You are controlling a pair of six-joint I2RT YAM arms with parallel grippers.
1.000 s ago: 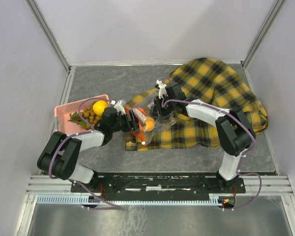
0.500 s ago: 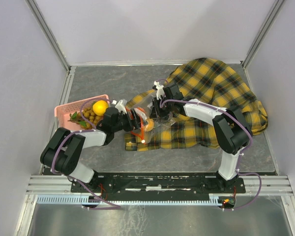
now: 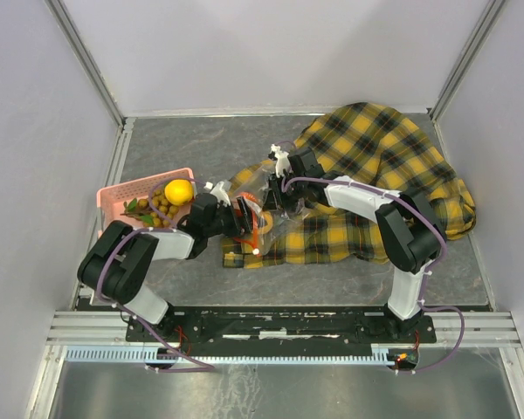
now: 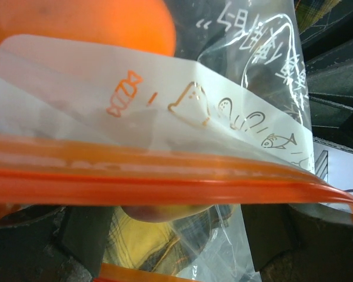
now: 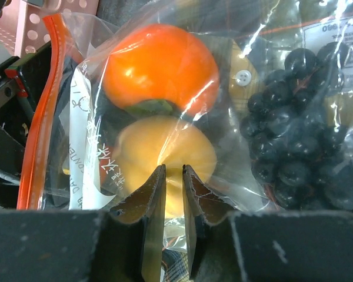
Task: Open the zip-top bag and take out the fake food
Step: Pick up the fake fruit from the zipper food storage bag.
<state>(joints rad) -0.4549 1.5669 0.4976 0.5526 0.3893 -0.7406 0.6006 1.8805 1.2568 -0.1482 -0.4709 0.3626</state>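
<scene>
Near the counter's [image 3: 183, 148] middle, slightly toward its left edge: zip-top bag [image 3: 264, 220] seen lying on the near-left border of a yellow-black plaid cloth [image 3: 375, 166]. The cloth is spread over the counter's right half, up to the far right corner.

Left arm: elbow folded back toward the near left corner, forearm laid low and pointed rightward at the bag's mouth. Left fingers [image 3: 244, 216] held wide apart, nothing clamped. In the wrist view one run of the orange zip strip [image 4: 165, 179] is seen crossing above both fingers and a second run at the bottom edge, so the fingers are placed between the two lips of the mouth. Contact with either lip cannot be told.

Right arm: elbow raised over the cloth toward the right edge, forearm carried leftward, wrist bent down over the bag's far side. Right fingers [image 5: 156, 191] drawn nearly together, a fold of the bag's clear film pinched in the narrow gap.

Inside the bag: orange fruit [image 5: 159, 64] pressed against a pale yellow fruit [image 5: 165, 147]; dark berries [image 5: 294, 141] bunched to one side of them.

At the left edge: pink basket [image 3: 109, 205] noted, with a yellow round fruit [image 3: 177, 191] and a tan grape bunch [image 3: 160, 208] with green leaves resting in it, apart from the bag.
</scene>
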